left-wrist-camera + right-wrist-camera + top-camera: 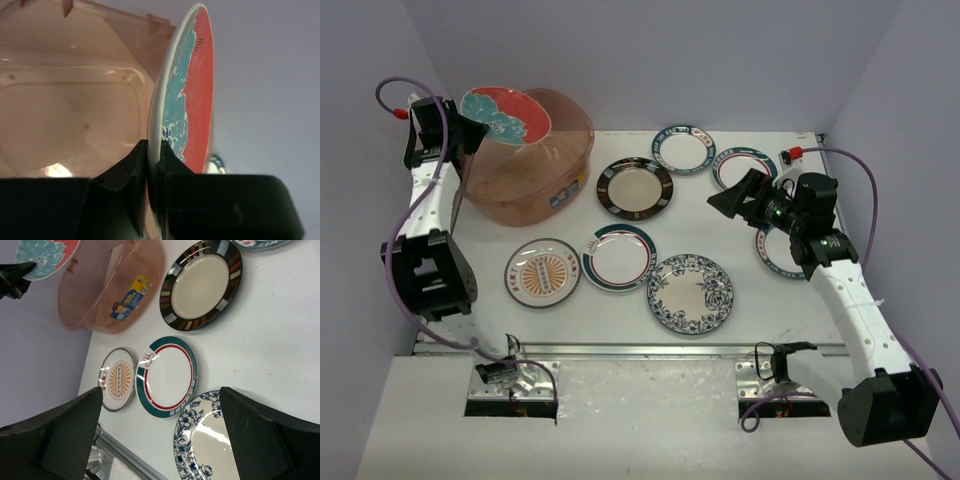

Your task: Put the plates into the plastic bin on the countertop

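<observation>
My left gripper [470,130] [153,150] is shut on the rim of a red-and-teal plate [505,115] [187,90] [45,257], held tilted above the plastic bin [525,160] [70,110] [110,290]. No plates show inside the bin. My right gripper [728,200] [161,390] hangs open and empty above the countertop [620,325]. Lying flat on the countertop are a black-rimmed cream plate [634,187] [200,285], a teal-and-red-rimmed white plate [618,256] [166,376], an orange sunburst plate [542,271] [117,379] and a blue floral plate [690,293] [205,445].
Three more teal-rimmed plates lie at the right: one at the back [684,149], one [745,168] and one [775,250] partly hidden by my right arm. Grey walls enclose the countertop on three sides. A metal front edge [650,350] runs along the near side.
</observation>
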You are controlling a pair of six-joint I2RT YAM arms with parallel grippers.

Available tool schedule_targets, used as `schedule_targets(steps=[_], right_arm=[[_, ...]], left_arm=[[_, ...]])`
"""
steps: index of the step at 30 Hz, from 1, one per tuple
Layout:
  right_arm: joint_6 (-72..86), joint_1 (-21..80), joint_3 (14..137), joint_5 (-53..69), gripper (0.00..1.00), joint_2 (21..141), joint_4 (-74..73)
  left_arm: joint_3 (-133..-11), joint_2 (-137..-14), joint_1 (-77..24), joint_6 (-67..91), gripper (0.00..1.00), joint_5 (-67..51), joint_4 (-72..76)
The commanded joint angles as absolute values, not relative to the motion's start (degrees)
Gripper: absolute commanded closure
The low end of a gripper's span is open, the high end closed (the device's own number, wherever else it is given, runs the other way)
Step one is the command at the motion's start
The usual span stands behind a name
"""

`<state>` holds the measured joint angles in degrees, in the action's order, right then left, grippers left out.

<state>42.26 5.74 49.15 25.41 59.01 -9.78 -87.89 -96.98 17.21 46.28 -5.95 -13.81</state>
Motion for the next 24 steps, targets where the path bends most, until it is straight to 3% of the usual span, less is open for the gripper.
schedule_targets(steps=[1,8,9,13,17,19,20,24], right_arm=[[37.72,5.63,48.70,22.60,0.01,55.91,-9.23],[36.65,5.63,48.52,23.00,0.01,56.61,-9.68],[36.65,5.63,48.44,23.33,0.01,56.99,-9.59],[35.44,5.59,48.90,25.37,0.01,60.21,-9.62],[33.11,5.55,50.25,21.19,0.01,63.41,-13.12],[33.05,5.61,50.20,19.75,0.01,64.95,-13.56],[33.05,5.62,50.24,19.34,0.01,65.68,-13.62],[36.13,5.63,51.34,15.29,0.01,70.58,-14.95]], left_arm=[[-98.54,-105.83,16.26,43.88,1.00,-5.35,-11.68],[-107.11,-115.85,14.10,40.07,0.97,-3.60,-15.64],[-107.90,-116.61,13.83,39.69,0.93,-3.36,-15.72],[-110.24,-121.64,13.31,39.78,0.58,-2.72,-17.20],[-115.48,-125.69,13.36,39.08,0.41,-1.31,-20.84],[-118.70,-128.51,13.36,38.80,0.06,-1.01,-25.67],[-120.84,-129.95,13.36,38.76,0.00,-0.85,-27.99],[-125.79,-132.46,13.36,39.40,0.00,-1.32,-33.95]])
